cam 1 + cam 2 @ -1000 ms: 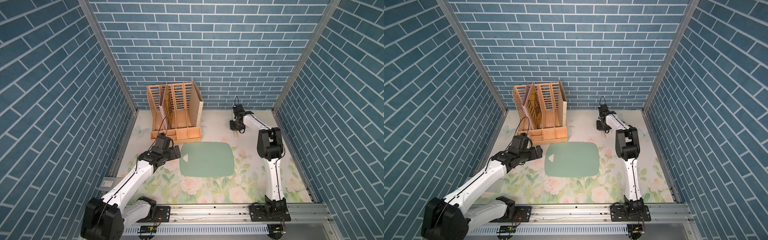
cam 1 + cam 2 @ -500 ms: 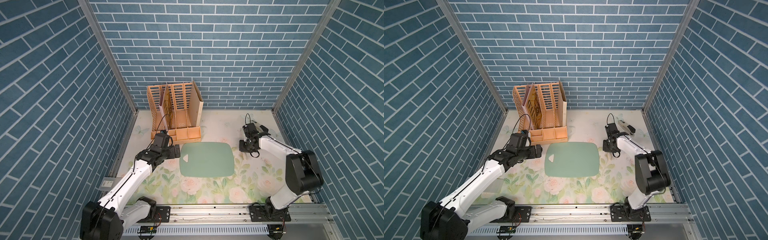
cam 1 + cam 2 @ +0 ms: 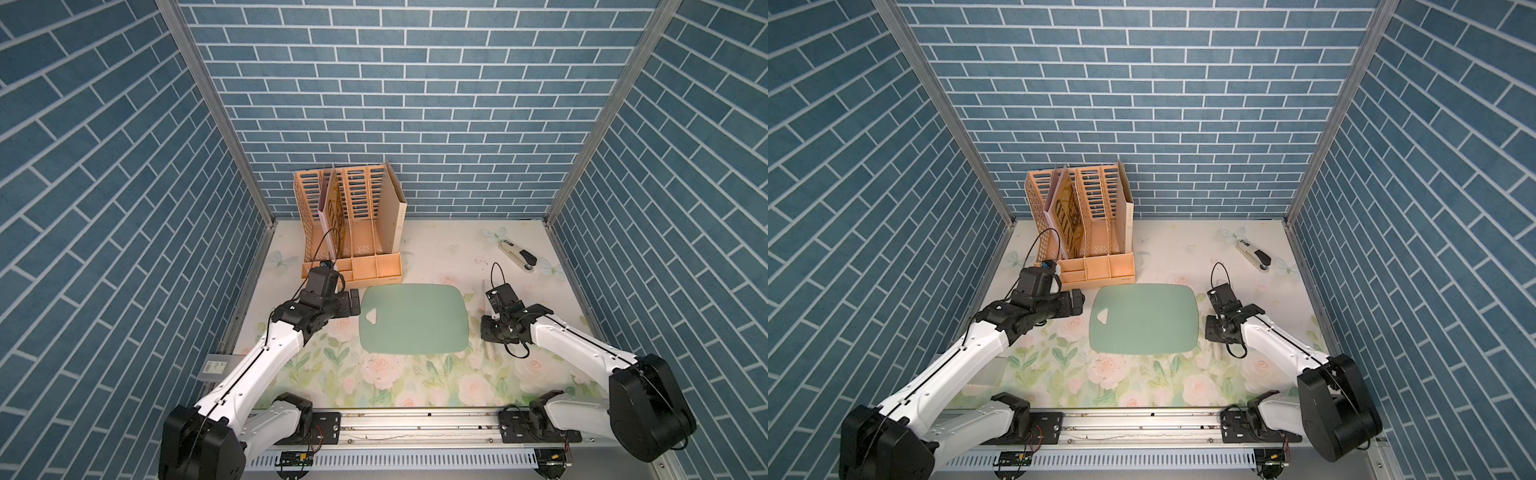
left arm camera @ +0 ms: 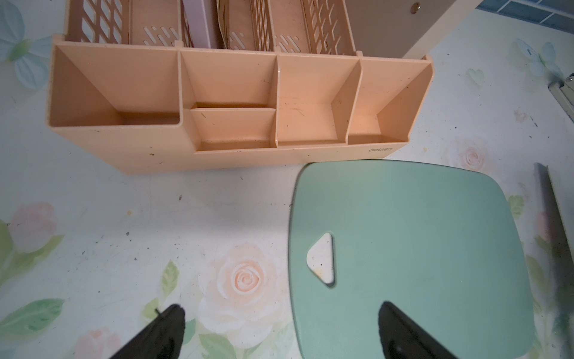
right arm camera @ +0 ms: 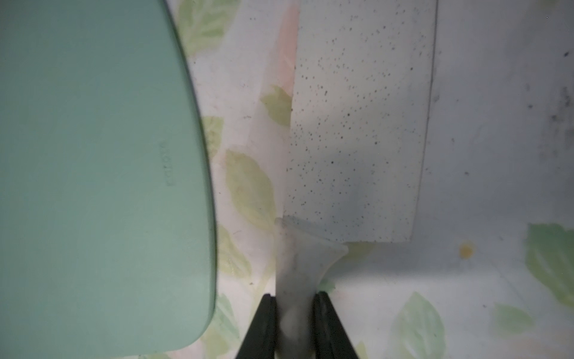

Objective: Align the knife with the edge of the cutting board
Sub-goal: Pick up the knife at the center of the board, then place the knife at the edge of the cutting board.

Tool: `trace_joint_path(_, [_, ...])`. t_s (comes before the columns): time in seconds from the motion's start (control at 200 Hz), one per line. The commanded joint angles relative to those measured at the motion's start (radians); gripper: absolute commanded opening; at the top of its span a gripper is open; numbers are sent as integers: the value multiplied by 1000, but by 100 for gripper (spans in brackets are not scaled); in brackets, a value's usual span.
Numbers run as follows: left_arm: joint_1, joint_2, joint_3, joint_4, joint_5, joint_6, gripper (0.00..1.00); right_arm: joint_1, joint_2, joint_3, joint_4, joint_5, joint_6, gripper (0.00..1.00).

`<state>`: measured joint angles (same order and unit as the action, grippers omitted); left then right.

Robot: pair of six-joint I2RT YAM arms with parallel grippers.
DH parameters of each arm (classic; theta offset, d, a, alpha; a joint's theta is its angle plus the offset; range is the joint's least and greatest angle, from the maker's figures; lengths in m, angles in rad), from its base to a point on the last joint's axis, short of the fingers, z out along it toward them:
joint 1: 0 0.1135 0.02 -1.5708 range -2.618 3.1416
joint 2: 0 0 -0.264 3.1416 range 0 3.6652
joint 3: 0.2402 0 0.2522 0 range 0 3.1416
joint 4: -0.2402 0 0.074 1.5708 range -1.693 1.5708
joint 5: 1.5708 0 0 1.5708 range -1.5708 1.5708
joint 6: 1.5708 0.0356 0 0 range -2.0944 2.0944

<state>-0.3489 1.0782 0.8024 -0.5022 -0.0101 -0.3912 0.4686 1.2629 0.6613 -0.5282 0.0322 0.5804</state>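
The cutting board (image 3: 415, 320) looks like smooth, matt mint-green plastic with a faint embossed mark. The knife (image 5: 348, 155) has a dull off-white blade peppered with dark specks and a milky, smooth handle. The file organizer (image 4: 242, 155) is peach plastic with a soft sheen and small scuffs, and the printed floral table cover (image 4: 93, 202) is smudged with grime.
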Motion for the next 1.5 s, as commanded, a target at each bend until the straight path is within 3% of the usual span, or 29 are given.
trace_joint_path(0.0, [5,-4,-16,2,-13,1,100,19,-21,24,2,31,61,0])
trace_joint_path(0.78, [5,11,-17,-1,-33,-6,100,232,-54,60,-1,57,216,0])
trace_joint_path(1.27, [5,15,-17,-1,-42,-9,100,447,57,108,2,109,320,0])
trace_joint_path(1.495, [5,17,-16,-3,-47,-10,100,493,99,67,52,87,371,0])
